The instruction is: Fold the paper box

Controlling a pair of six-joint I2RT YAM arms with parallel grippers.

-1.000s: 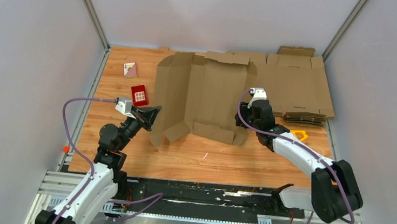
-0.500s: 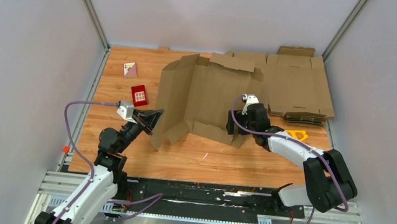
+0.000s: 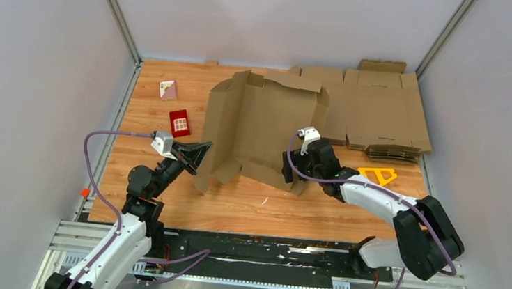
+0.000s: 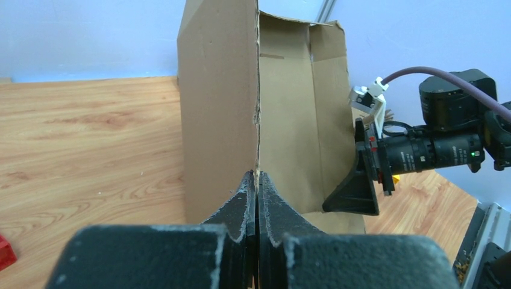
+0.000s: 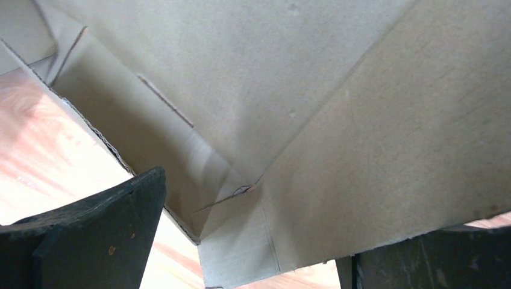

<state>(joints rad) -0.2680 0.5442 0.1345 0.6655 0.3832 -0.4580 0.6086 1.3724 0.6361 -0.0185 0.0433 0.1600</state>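
Observation:
The paper box (image 3: 262, 120) is a large brown die-cut sheet in the middle of the table, its side panels and back flap raised. My left gripper (image 3: 200, 155) is about midway along the sheet's left edge, shut on the edge of the upright left panel (image 4: 220, 108); in the left wrist view the cardboard edge runs up from between the closed jaws (image 4: 257, 180). My right gripper (image 3: 291, 170) is at the near right corner and stands open. Its fingers (image 5: 96, 232) are spread wide, and the folded corner of the cardboard (image 5: 289, 198) lies between them, untouched by either.
A pile of flat cardboard sheets (image 3: 382, 113) lies at the back right. A small red box (image 3: 179, 122) and a small pink-and-white box (image 3: 168, 90) sit left of the sheet. A yellow triangular piece (image 3: 378, 174) lies beside the right arm. Grey walls enclose the table.
My right gripper has opened wide and moved left and nearer, down to the near right corner. The sheet's panels have risen more upright. The left gripper has kept its hold and place.

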